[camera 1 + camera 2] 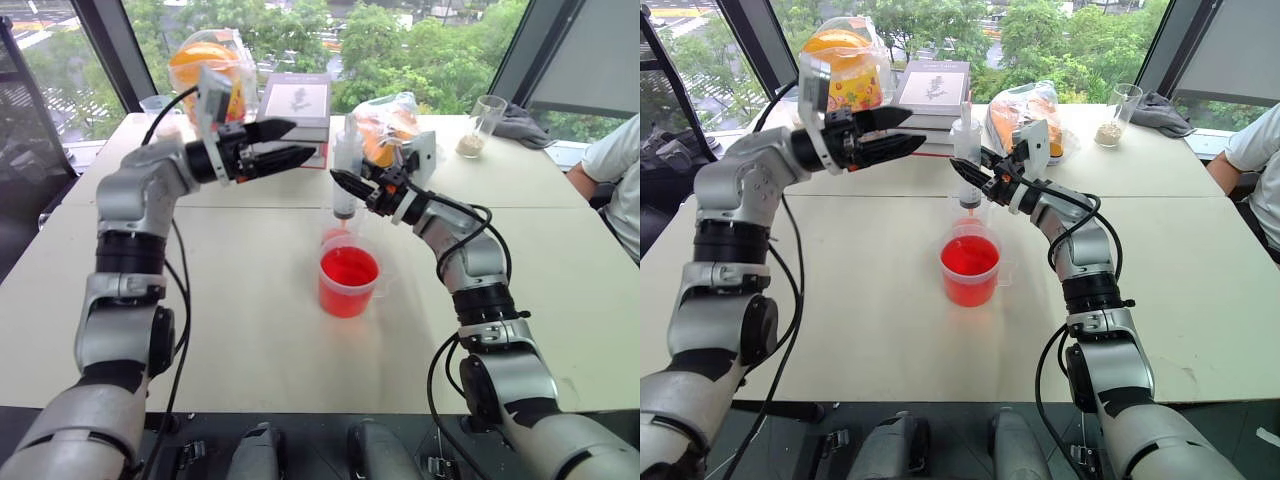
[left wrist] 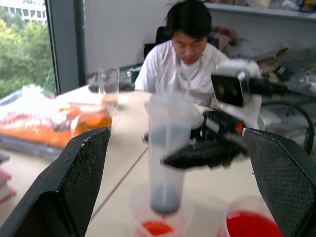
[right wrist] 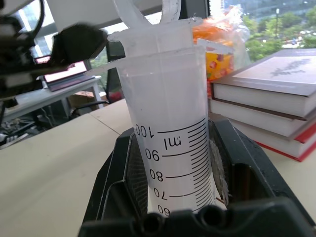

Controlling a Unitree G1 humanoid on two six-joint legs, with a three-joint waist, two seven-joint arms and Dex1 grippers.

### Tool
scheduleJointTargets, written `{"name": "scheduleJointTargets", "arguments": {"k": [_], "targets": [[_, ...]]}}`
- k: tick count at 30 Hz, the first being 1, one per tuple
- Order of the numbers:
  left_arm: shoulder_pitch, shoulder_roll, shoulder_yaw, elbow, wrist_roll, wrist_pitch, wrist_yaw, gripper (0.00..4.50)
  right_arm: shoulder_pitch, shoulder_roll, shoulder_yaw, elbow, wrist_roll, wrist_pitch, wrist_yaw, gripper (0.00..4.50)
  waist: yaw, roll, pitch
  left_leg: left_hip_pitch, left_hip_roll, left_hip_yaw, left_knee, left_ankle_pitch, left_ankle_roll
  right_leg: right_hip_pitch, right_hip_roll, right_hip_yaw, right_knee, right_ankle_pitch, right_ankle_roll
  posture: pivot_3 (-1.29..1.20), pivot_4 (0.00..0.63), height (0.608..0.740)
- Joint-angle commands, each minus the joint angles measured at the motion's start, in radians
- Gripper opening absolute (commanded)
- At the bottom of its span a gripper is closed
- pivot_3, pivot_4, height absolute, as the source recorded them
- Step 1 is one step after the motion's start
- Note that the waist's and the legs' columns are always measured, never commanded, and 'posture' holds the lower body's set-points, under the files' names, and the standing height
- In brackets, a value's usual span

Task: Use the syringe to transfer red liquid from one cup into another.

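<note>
The syringe stands upright over the table, its clear barrel clamped between the fingers of my right gripper, which is shut on it. Its orange-red tip points down into the slimmer clear cup, which has a little red at the bottom. Just in front stands the wide cup of red liquid. My left gripper hangs open to the left of the plunger top, apart from it, with both black fingers spread wide.
A stack of books and orange bags lie at the back of the table. A glass with tan grains stands back right. A person in white sits at the right edge. A small clear cup is far left.
</note>
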Motion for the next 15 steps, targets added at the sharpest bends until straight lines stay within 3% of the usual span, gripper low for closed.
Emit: {"name": "scheduleJointTargets", "arguments": {"k": [1, 6, 11, 15], "targets": [[0.035, 0.018, 0.026, -0.116, -0.043, 0.045, 0.028, 4.43, -0.144, -0.051, -0.108, -0.089, 0.091, 0.184, -0.097, 1.38, 0.004, 0.0, 0.0, -0.001, 0.0, 0.0, 0.0, 0.0, 0.0, 0.0, -0.001, 0.0, 0.0, 0.0, 0.0, 0.0, 0.15, 0.74], [0.111, 0.021, 0.002, -0.188, -0.039, 0.058, 0.057, 4.43, -0.326, -0.2, -0.166, -0.051, 0.112, 0.555, -0.24, 1.38, 0.009, 0.0, 0.0, -0.001, 0.0, 0.0, -0.001, 0.0, 0.0, -0.001, -0.001, 0.0, -0.001, 0.0, 0.0, 0.0, 0.15, 0.74], [0.167, 0.019, -0.006, -0.243, -0.055, 0.069, 0.064, 4.43, -0.339, -0.37, -0.063, -0.01, 0.072, 0.806, -0.184, 1.38, 0.006, 0.0, 0.0, -0.001, -0.001, 0.001, -0.002, 0.0, 0.0, 0.0, -0.001, 0.0, -0.003, 0.0, -0.001, 0.0, 0.15, 0.74], [0.218, 0.009, -0.008, -0.299, -0.087, 0.098, 0.065, 4.43, -0.255, -0.515, 0.117, 0.102, -0.025, 0.921, -0.101, 1.38, 0.003, 0.0, 0.0, -0.001, -0.001, 0.001, -0.002, 0.0, 0.001, -0.001, -0.001, 0.0, -0.003, 0.0, -0.001, 0.0, 0.15, 0.74]]}}
